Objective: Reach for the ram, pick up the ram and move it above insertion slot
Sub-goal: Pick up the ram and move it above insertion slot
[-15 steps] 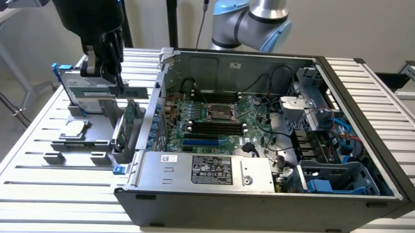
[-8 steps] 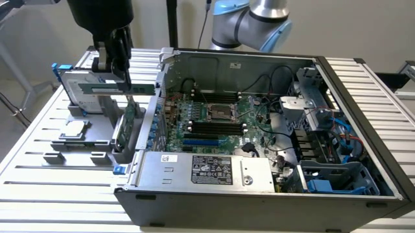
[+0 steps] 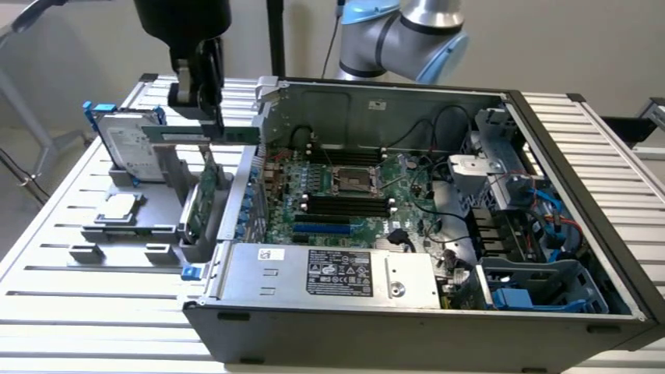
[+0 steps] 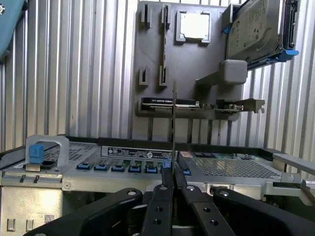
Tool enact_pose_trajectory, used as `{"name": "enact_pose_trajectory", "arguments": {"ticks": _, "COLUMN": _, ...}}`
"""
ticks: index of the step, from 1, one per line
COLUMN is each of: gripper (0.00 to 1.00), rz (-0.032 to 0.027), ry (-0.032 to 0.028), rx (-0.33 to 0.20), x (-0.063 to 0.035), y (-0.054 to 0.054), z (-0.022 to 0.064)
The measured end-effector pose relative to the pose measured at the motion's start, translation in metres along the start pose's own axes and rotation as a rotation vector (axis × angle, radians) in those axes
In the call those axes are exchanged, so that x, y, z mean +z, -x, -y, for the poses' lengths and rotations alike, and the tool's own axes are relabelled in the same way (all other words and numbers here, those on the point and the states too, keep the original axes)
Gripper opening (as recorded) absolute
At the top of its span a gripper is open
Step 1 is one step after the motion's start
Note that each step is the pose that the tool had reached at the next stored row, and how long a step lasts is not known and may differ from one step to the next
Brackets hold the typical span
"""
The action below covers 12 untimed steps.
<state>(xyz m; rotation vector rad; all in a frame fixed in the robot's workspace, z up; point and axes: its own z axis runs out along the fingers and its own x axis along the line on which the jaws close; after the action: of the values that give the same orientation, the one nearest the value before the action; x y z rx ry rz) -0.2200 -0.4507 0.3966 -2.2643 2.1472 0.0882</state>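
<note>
Here the slatted worktop (image 3: 62,234) carries an open computer case (image 3: 416,257), lying beside and below the pincer. Inside the case, the motherboard (image 3: 343,195) shows dark memory slots (image 3: 343,206), off to the side of the pincer and lower. Directly under the pincer sits a grey parts holder (image 3: 135,226) with a silver hard drive (image 3: 130,144), a green expansion card (image 3: 198,206) and a processor chip (image 3: 117,206). The pincer (image 3: 213,128) hangs above that holder, its fingers (image 4: 162,206) pressed onto the ram (image 3: 202,135). The ram is held clear of the holder, level, edge-on in the wrist view (image 4: 173,118).
</note>
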Motion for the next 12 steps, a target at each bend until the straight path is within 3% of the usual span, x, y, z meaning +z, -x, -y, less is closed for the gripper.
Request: {"name": "enact_pose_trajectory", "arguments": {"ticks": 12, "gripper": 0.13, "rz": 0.0041, "ry": 0.0004, "rx": 0.0, "x": 0.0, "y": 0.016, "z": 0.0236}}
